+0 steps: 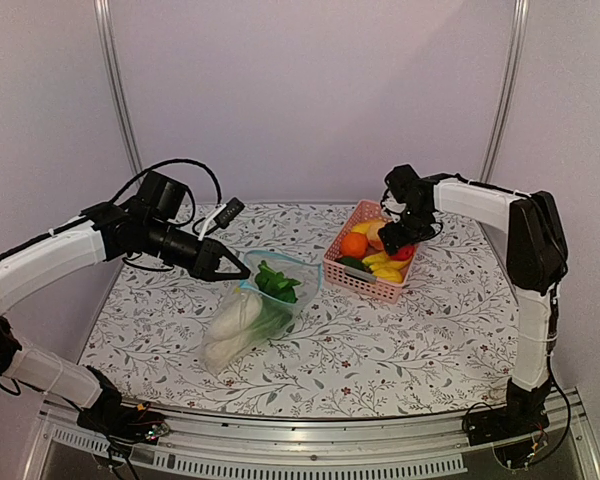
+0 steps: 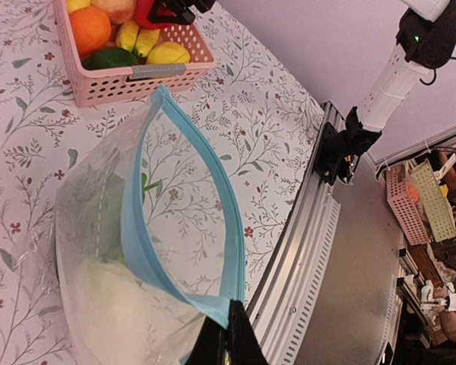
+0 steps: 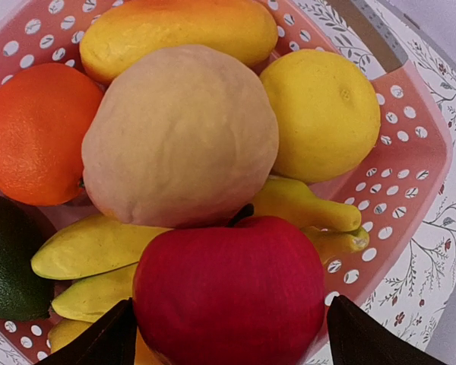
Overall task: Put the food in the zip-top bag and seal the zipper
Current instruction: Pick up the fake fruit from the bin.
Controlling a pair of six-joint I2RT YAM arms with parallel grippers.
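right fingers (image 3: 99,344) are spread either side of the red apple (image 3: 228,289), bottom of the wrist view, so i'd sink lower before squeezing; left fingers (image 2: 239,342) are clamped on the zipper (image 2: 223,190), holding the zip-top bag (image 1: 242,322) open mid-frame.

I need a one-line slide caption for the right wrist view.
Right gripper, open, straddling the red apple in the pink basket.

Floral table (image 1: 400,350); on it: zip-top bag (image 1: 308,290), pink basket (image 1: 365,285).
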